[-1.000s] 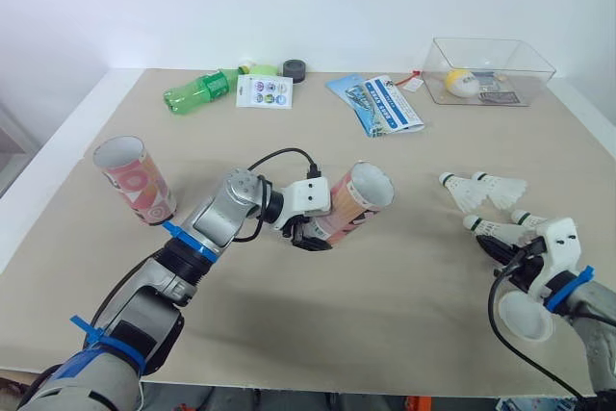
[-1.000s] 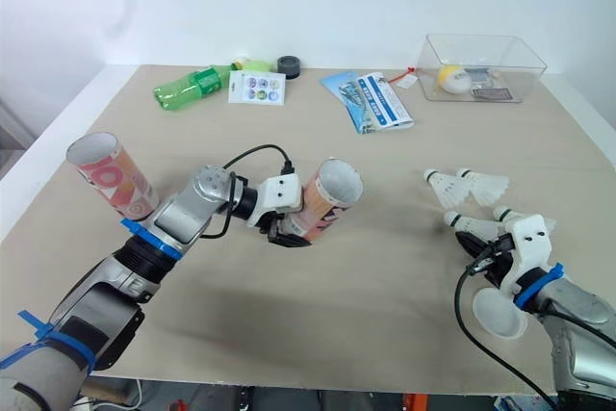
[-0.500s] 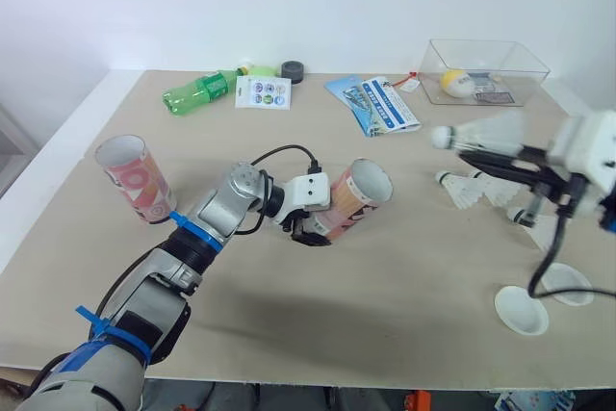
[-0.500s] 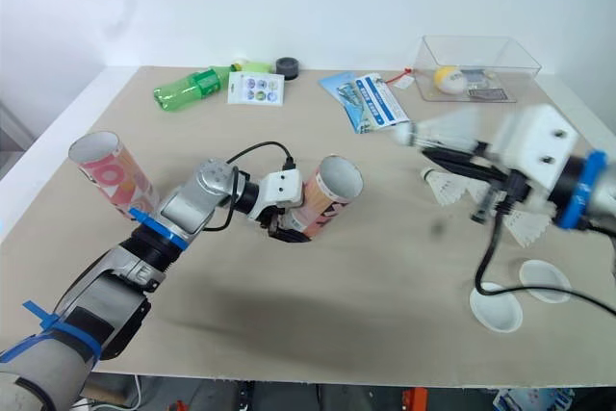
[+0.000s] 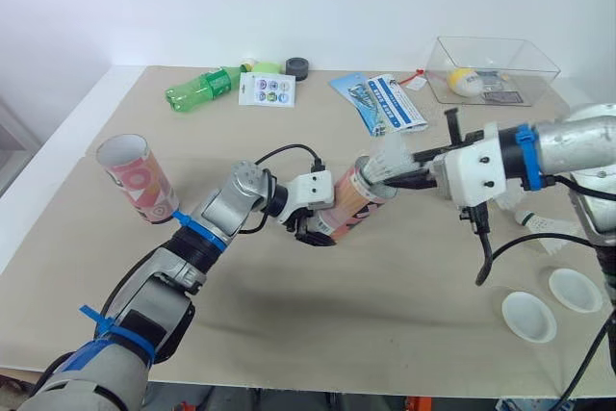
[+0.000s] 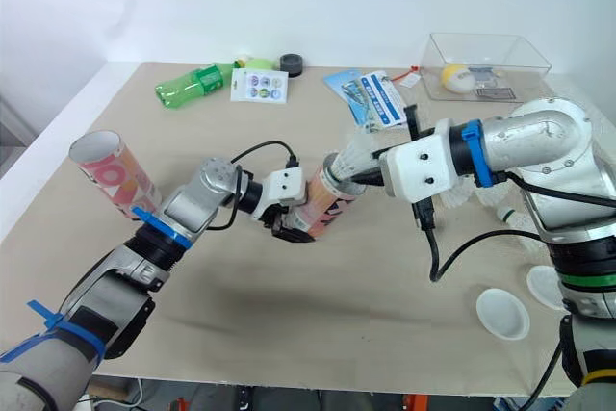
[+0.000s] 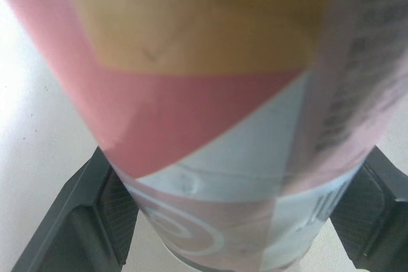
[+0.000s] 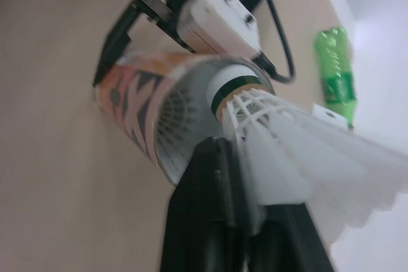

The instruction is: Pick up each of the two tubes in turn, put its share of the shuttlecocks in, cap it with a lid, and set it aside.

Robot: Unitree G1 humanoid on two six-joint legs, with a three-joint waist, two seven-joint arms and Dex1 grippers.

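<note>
- The tube I am loading (image 5: pixel 348 203) is out in the middle of the table (image 5: pixel 404 334), tilted, with its open mouth raised toward the right arm.
- My left gripper (image 5: pixel 316 229) has it by the lower part of its body. In the left wrist view, one black finger (image 7: pixel 95 221) presses on each side of the patterned wall, so the jaws are clamped on the tube.
- A shuttlecock (image 5: pixel 389 158) sits at the tube's mouth with its cork end just at the rim and its white feathers flaring outward.
- My right gripper (image 8: pixel 245 221) reaches in from the right, its fingers pinched tight on the shuttlecock's feather skirt — no gap between them that I can see.
- The second tube (image 5: pixel 136 178) stands upright near the table's left edge, mouth open, well apart from the first.
- Two white lids (image 5: pixel 528 316) (image 5: pixel 575 289) lie flat near the front right of the table, close to each other but not touching.
- More shuttlecocks (image 5: pixel 537 224) lie on the table past the right arm — partly hidden by it, so I cannot count them.
- Along the far side lie a green bottle (image 5: pixel 200 89) on its side, a sticker card (image 5: pixel 267 89), a black roll (image 5: pixel 296 68) and a blue booklet (image 5: pixel 385 103).
- A clear box (image 5: pixel 525 50) at the far right holds a yellow ball (image 5: pixel 464 80).
</note>
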